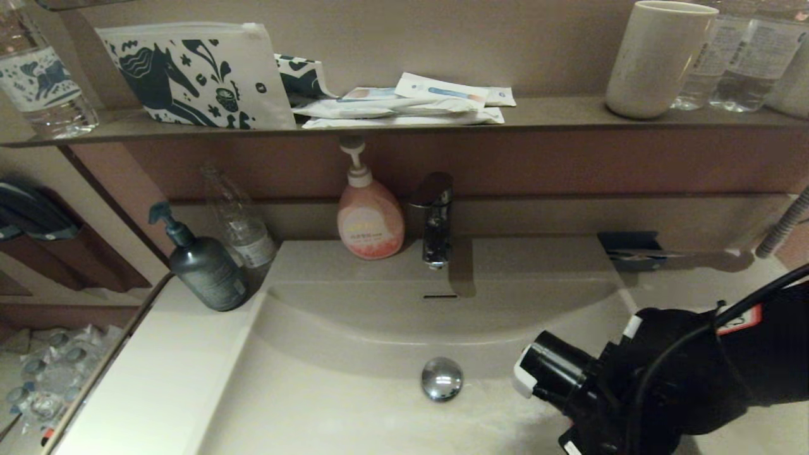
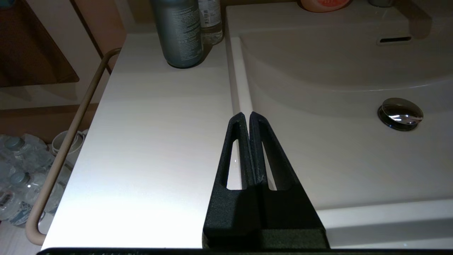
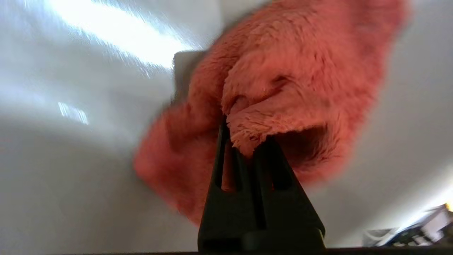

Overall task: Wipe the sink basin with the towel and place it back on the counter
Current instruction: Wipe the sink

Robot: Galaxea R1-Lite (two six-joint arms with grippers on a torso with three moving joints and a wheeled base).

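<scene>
Right wrist view, right gripper (image 3: 247, 138) clamped on bunched towel (image 3: 283, 88), long axis unclear, left gripper (image 2: 246, 118) fingers together.

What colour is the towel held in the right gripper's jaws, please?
Orange-red; the towel shows best in the right wrist view, clamped by the right gripper.

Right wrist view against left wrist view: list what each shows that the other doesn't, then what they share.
Only the right wrist view shows the towel, orange-red and bunched, pinched in the right tool over a pale surface. Only the left wrist view shows the left tool, shut on nothing above the edge between the counter and the sink basin, plus the chrome drain plug, the overflow slot and the dark pump bottle. Both share an off-white surface behind a dark tool.
</scene>
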